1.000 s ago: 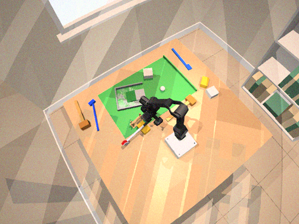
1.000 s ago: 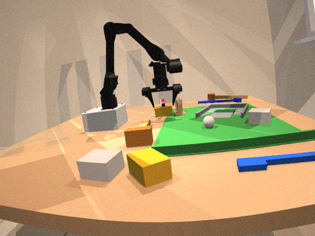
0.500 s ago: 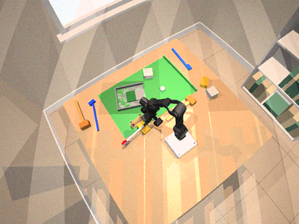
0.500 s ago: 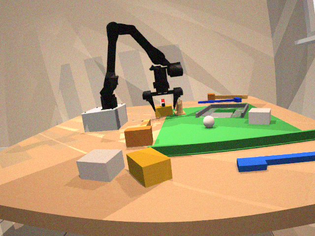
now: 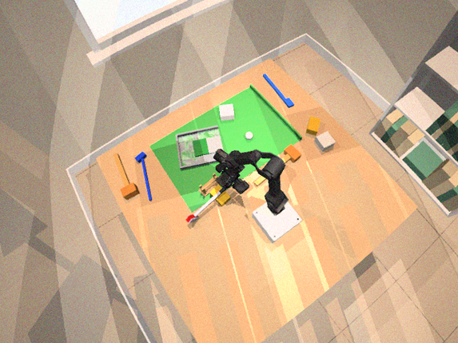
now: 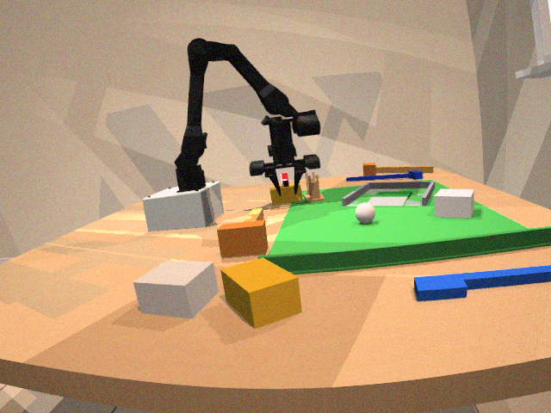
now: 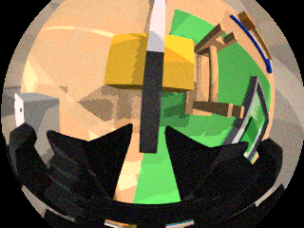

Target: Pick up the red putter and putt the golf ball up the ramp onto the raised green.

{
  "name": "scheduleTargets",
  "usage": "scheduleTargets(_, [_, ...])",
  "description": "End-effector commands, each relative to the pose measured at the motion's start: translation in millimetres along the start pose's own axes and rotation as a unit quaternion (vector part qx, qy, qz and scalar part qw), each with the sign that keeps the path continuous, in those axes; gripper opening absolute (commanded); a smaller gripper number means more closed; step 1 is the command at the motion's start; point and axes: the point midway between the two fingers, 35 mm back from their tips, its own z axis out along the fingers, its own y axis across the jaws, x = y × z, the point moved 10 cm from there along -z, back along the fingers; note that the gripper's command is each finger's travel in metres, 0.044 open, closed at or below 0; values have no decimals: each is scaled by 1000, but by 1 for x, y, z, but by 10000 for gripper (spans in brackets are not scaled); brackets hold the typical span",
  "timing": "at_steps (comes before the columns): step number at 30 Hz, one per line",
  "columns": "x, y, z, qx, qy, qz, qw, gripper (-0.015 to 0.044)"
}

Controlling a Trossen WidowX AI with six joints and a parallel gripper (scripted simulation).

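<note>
The red putter (image 5: 208, 204) (image 7: 152, 95) leans over a yellow block (image 5: 223, 197) (image 7: 125, 62), its red head (image 5: 190, 218) (image 6: 284, 176) on the far side and its black grip end toward the fingers. My gripper (image 6: 287, 194) (image 7: 149, 128) points down around the grip. Its fingers are partly open, with a gap on each side of the grip in the wrist view. The white ball (image 5: 249, 135) (image 6: 364, 213) rests on the green mat (image 5: 263, 114) (image 6: 320, 226). A grey-walled enclosure (image 5: 178, 150) (image 7: 256, 83) holds a pale slope (image 5: 215, 143) (image 6: 386, 201) and a dark green patch (image 5: 200, 146).
A wooden rack (image 5: 207, 185) (image 6: 313, 191) (image 7: 204, 81) stands right beside the yellow block. An orange mallet (image 5: 292, 152) (image 6: 242, 238) lies near the arm's base. A white block (image 5: 227, 112) (image 6: 454, 203) sits on the mat. A dark green wall (image 5: 276, 112) (image 6: 400, 255) edges the mat.
</note>
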Motion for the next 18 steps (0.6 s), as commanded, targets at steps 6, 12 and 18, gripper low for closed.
scheduleTargets(6, [0,0,0,0,0,0,1000,26])
scheduleTargets(12, [-2,-2,-11,0,0,0,1000,0])
scheduleTargets(18, [-10,-6,-51,0,0,0,1000,0])
